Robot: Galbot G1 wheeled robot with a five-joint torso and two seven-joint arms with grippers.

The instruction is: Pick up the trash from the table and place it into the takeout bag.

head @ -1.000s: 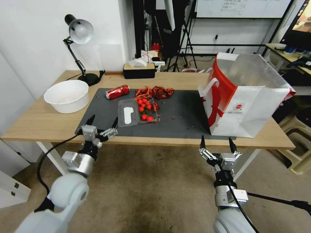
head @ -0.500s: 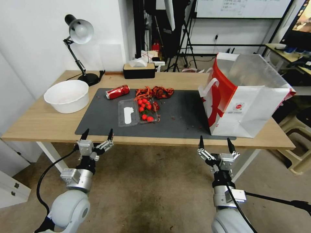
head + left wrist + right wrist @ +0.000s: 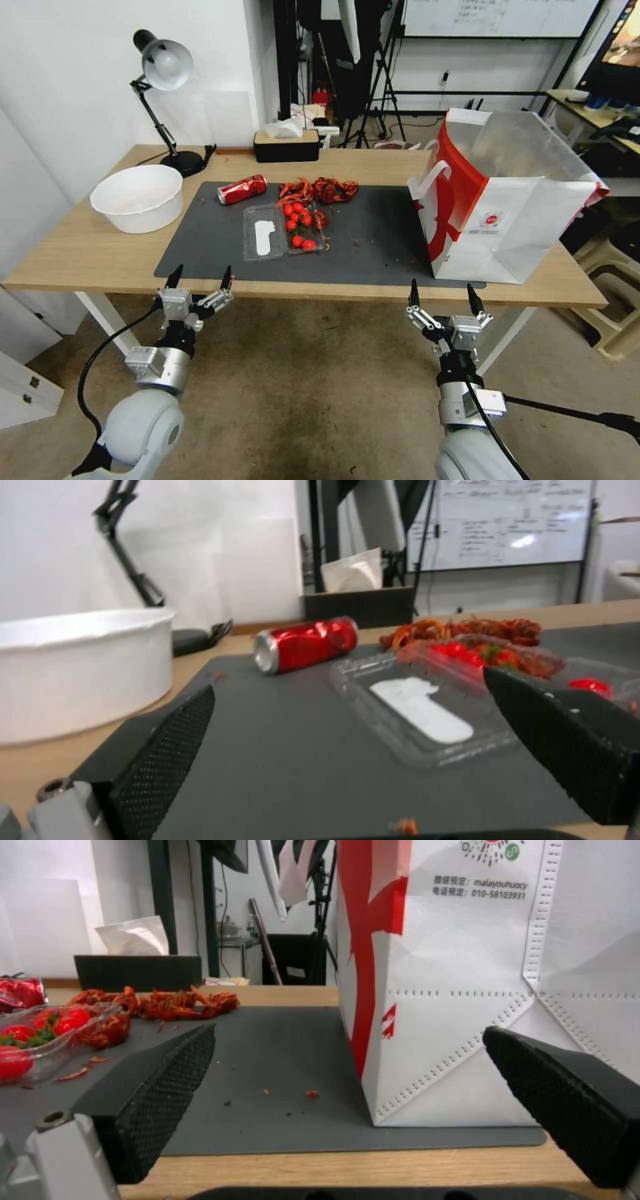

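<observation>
While both are held just before the table (image 3: pixel 87 257) edge, the left gripper (image 3: pixel 200 280) and right gripper (image 3: pixel 443 297) are spread wide — nothing is gripped. A dented red soda can (image 3: pixel 241 189) lies on the table's dark mat (image 3: pixel 380 247); the creased paper takeout bag (image 3: pixel 507 200) stands at the mat's right end.

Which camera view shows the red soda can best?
The left wrist view: the red soda can is close, lying on its side, dented, its silver end visible. The head view shows it smaller on the dark mat. In the right wrist view I cannot identify it.
</observation>
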